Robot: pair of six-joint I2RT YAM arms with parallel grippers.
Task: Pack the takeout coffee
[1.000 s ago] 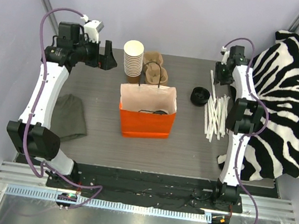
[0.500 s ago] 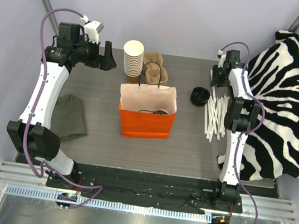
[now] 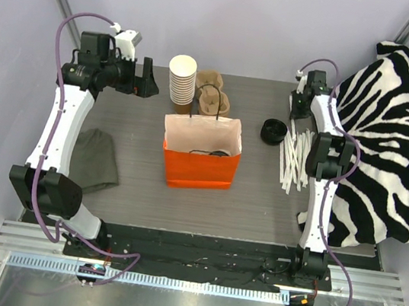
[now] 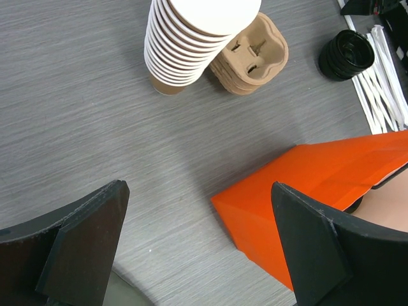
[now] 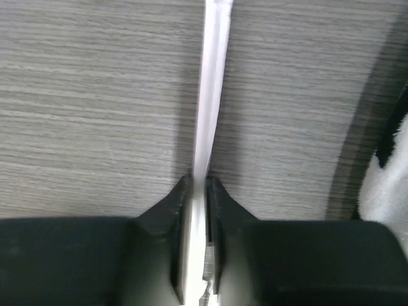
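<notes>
An orange paper bag (image 3: 198, 164) stands open at the table's middle, and shows in the left wrist view (image 4: 319, 185). Something dark lies inside it; I cannot make out a lidded brown cup, so the takeout coffee is hidden or out of view. My left gripper (image 3: 148, 79) is open and empty, held high at the far left, looking down on the bag's corner (image 4: 199, 188). My right gripper (image 3: 297, 107) is low at the far end of the white wrapped straws (image 3: 294, 155). It is shut on one white straw (image 5: 213, 64), which runs out between its fingers over the table.
A tall stack of lidless brown cups (image 3: 181, 80) and brown pulp carriers (image 3: 214, 97) stand behind the bag. Loose black lids (image 3: 272, 131) lie right of it. A zebra cloth (image 3: 391, 142) covers the right side. An olive cloth (image 3: 95, 160) lies at the left.
My right wrist has shifted slightly left and lower over the far end of the straws. The left arm has not moved.
</notes>
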